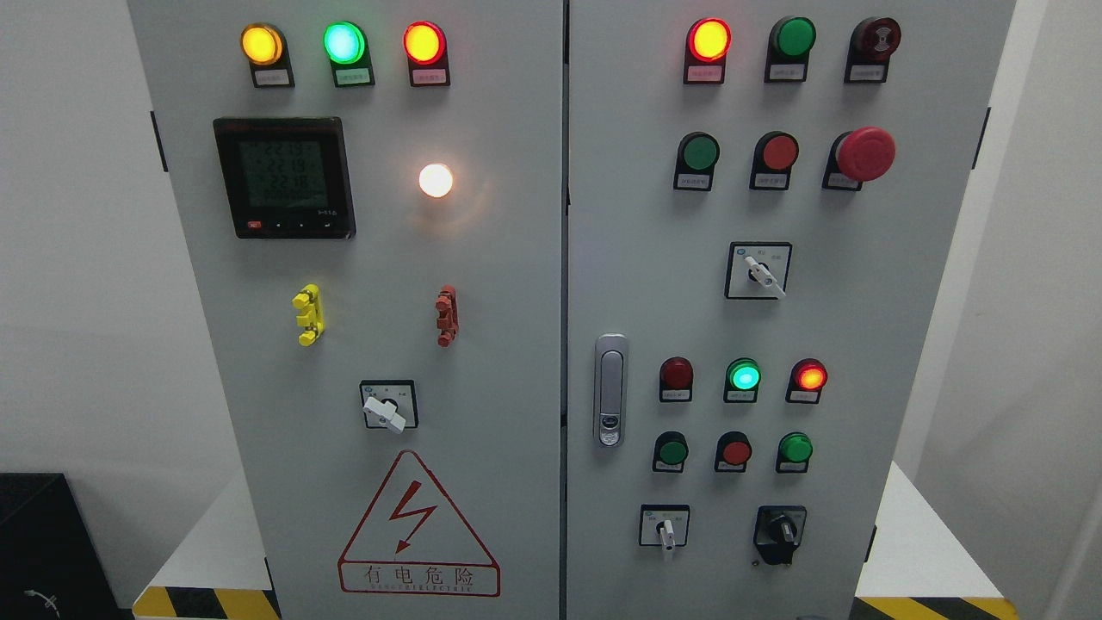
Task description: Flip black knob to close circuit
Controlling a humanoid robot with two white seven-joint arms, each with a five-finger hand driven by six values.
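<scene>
The black knob (pixel 782 529) sits at the lower right of the grey cabinet's right door (pixel 904 344), on a black square plate, with its lever pointing roughly downward. Left of it is a selector switch with a white lever (pixel 665 532) hanging down. Neither of my hands nor arms shows anywhere in the head view.
The right door carries lit and unlit lamps, push buttons, a red mushroom stop button (pixel 864 154), a white selector (pixel 761 272) and a metal door handle (pixel 610 401). The left door holds a meter (pixel 284 177), a white lamp (pixel 436 180), another selector (pixel 386 411) and a warning triangle (pixel 419 530).
</scene>
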